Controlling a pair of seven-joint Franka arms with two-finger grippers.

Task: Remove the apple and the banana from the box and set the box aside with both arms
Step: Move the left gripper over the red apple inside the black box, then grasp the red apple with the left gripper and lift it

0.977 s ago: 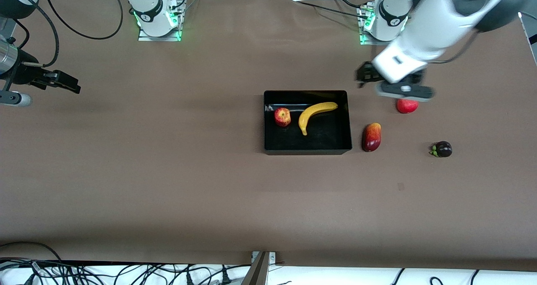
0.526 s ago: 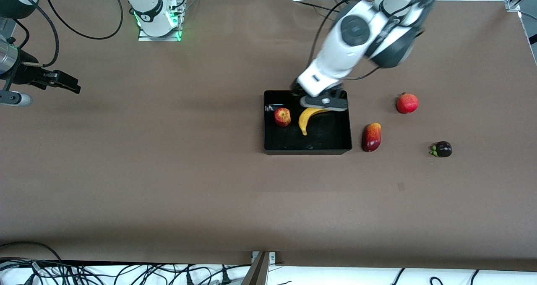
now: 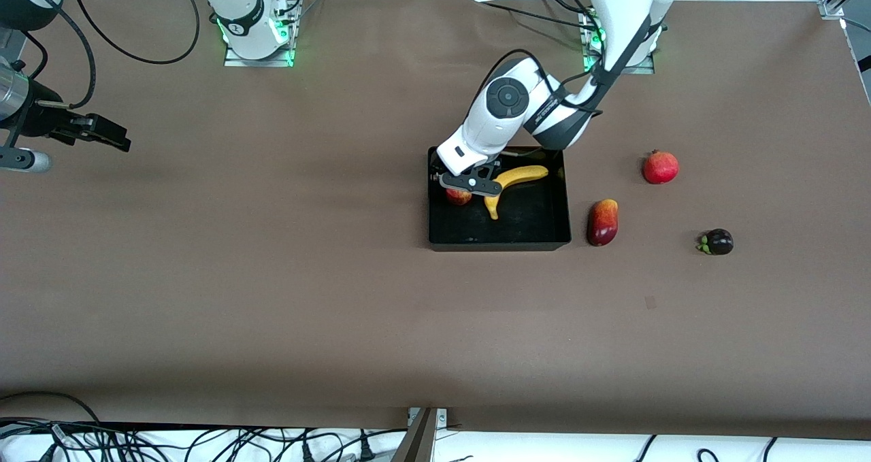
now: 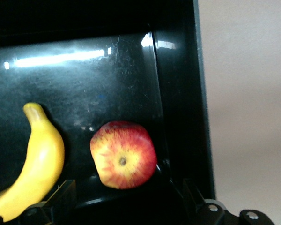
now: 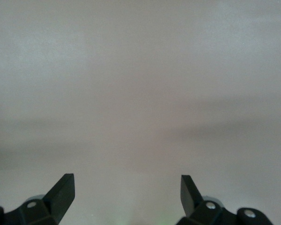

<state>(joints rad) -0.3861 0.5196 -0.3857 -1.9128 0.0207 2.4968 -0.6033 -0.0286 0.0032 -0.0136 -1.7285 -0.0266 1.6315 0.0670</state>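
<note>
The black box [image 3: 500,246] sits mid-table with the red-and-yellow apple [image 3: 457,197] and the yellow banana [image 3: 520,175] lying inside it. My left gripper [image 3: 469,187] hangs low over the apple, at the box end toward the right arm, and hides most of it. In the left wrist view the apple [image 4: 123,161] lies by the box wall [image 4: 178,98] with the banana [image 4: 40,161] beside it. There the left gripper [image 4: 128,190] is open, its fingers wide either side of the apple. My right gripper [image 3: 92,133] waits open over bare table at the right arm's end and holds nothing [image 5: 125,183].
Outside the box, toward the left arm's end, lie a dark-red mango [image 3: 603,222], a red pomegranate [image 3: 660,167] and a dark purple mangosteen [image 3: 717,242]. Cables run along the table edge nearest the front camera.
My left arm has swung from above the pomegranate across the box and dropped down over the apple. The right arm has not moved.
</note>
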